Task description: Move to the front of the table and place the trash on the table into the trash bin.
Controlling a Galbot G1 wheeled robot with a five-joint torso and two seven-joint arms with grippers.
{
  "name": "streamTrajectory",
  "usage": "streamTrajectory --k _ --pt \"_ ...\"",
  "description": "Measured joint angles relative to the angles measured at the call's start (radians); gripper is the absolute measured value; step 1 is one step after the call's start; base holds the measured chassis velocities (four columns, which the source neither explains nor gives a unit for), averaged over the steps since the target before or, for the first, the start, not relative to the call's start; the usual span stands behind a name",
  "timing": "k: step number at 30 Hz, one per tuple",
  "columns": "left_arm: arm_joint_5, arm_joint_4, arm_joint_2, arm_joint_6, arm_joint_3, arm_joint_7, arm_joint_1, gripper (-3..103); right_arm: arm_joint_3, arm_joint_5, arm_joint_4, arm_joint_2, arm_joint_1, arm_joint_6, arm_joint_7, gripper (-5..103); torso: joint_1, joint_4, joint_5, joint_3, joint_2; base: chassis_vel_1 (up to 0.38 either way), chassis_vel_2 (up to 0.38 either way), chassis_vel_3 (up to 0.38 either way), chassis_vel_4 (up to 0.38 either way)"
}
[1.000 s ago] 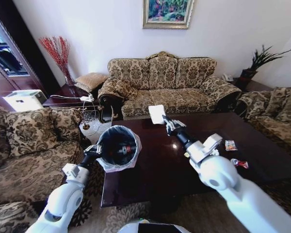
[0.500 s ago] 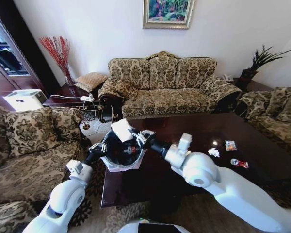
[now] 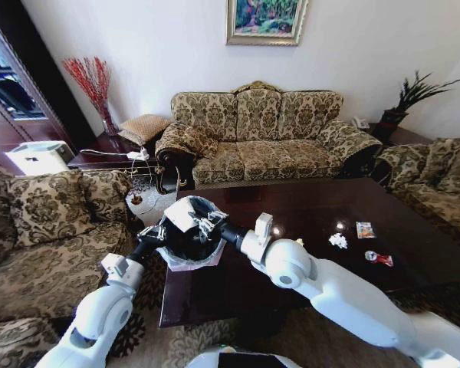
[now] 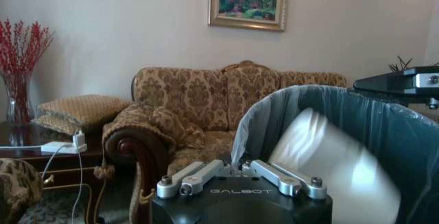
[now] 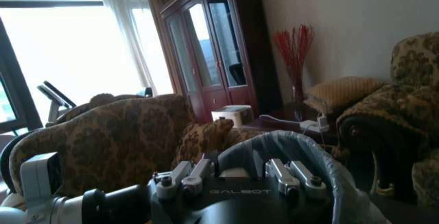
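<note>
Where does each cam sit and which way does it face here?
Head view: on the robot's head, looking forward and down at the table, with both arms and the trash bin in view.
Left wrist view: on the left arm, behind the left claw, facing the bin's rim and the sofa.
Right wrist view: on the right arm, behind the right claw over the bin, facing the cabinet.
Shared: all three show the bin.
</note>
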Motion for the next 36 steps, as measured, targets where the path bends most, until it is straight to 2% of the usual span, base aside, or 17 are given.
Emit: streamTrajectory --k 2,5,6,8,11,12,13,14,17,19,20,22,23,26,31,36 --pt "0.001 0.004 -0.001 -0.001 0.001 0.0 0.0 3 -0.001 0.0 -0.001 -0.001 0.0 0.0 0.0 43 0.0 -0.0001 0.0001 0.0 0.0 0.0 0.0 0.0 0.0" --pt "0.001 0.007 -0.003 -0.001 0.002 0.001 -0.001 3 0.005 0.0 0.0 -0.004 -0.002 0.0 0.001 48 0.0 0.0 0.0 0.0 0.0 0.0 0.0 0.0 0.0" --pt "0.001 0.008 -0.004 -0.001 0.002 0.001 -0.001 3 0.009 0.0 0.001 -0.005 -0.004 0.001 0.003 54 0.0 0.0 0.0001 0.0 0.0 0.0 0.0 0.0 0.0" --pt "0.013 0.017 -0.01 -0.003 0.002 -0.001 -0.002 3 0.04 0.0 0.014 -0.008 -0.015 0.003 0.017 65 0.0 0.0 0.0002 0.0 0.0 0.0 0.0 0.0 0.0" --pt "0.047 0.035 -0.02 -0.014 -0.006 -0.002 -0.003 3 0.092 -0.001 0.036 -0.024 -0.037 0.003 0.044 71 0.0 0.0001 0.0002 0.0 0.0 0.0 0.0 0.0 0.0" --pt "0.06 0.041 -0.024 -0.018 -0.01 -0.006 -0.004 3 0.116 -0.004 0.045 -0.037 -0.049 0.003 0.052 77 0.0 0.0001 0.0003 0.0 0.0 0.0 0.0 0.0 0.0" --pt "0.084 0.052 -0.032 -0.027 -0.017 -0.016 -0.004 3 0.157 -0.034 0.053 -0.076 -0.082 0.003 0.065 82 0.0 0.0003 0.0 0.0 0.0 0.0 0.0 0.0 0.0" --pt "0.084 0.052 -0.032 -0.027 -0.017 -0.016 -0.004 3 0.157 -0.034 0.053 -0.076 -0.082 0.003 0.065 82 0.0 0.0003 0.0 0.0 0.0 0.0 0.0 0.0 0.0" --pt "0.143 0.07 -0.049 -0.054 -0.036 -0.034 -0.004 3 0.217 -0.178 0.041 -0.158 -0.213 0.025 0.097 96 0.0 -0.0003 0.0003 0.0 0.0 0.0 0.0 0.0 0.0" --pt "0.206 0.085 -0.069 -0.078 -0.051 -0.039 -0.002 3 0.27 -0.268 0.018 -0.172 -0.318 0.045 0.121 99 0.0 -0.0005 0.0003 0.0 0.0 0.0 0.0 0.0 0.0" --pt "0.206 0.085 -0.069 -0.078 -0.051 -0.039 -0.002 3 0.27 -0.268 0.018 -0.172 -0.318 0.045 0.121 99 0.0 -0.0005 0.0003 0.0 0.0 0.0 0.0 0.0 0.0" --pt "0.281 0.104 -0.107 -0.112 -0.075 -0.046 0.005 3 0.412 -0.369 -0.015 -0.141 -0.479 0.041 0.164 100 0.0 0.0002 0.0003 0.0 0.0 0.0 0.0 0.0 0.0" --pt "0.281 0.104 -0.107 -0.112 -0.075 -0.046 0.005 3 0.412 -0.369 -0.015 -0.141 -0.479 0.041 0.164 100 0.0 0.0002 0.0003 0.0 0.0 0.0 0.0 0.0 0.0" --pt "0.281 0.094 -0.127 -0.116 -0.083 -0.051 0.019 3 0.542 -0.419 -0.027 -0.085 -0.603 -0.01 0.259 100 0.0 0.0001 0.0001 0.0 0.0 0.0 0.0 0.0 0.0" --pt "0.263 0.079 -0.13 -0.116 -0.086 -0.057 0.022 3 0.669 -0.513 -0.041 -0.034 -0.743 -0.017 0.252 100 0.0 -0.0004 0.0004 0.0 0.0 0.0 0.0 0.0 0.0" --pt "0.255 0.072 -0.131 -0.105 -0.082 -0.068 0.022 3 0.719 -0.547 -0.042 0.002 -0.802 -0.007 0.24 100 0.0 0.0002 0.0 0.0 0.0 -0.007 -0.008 0.008 0.014"
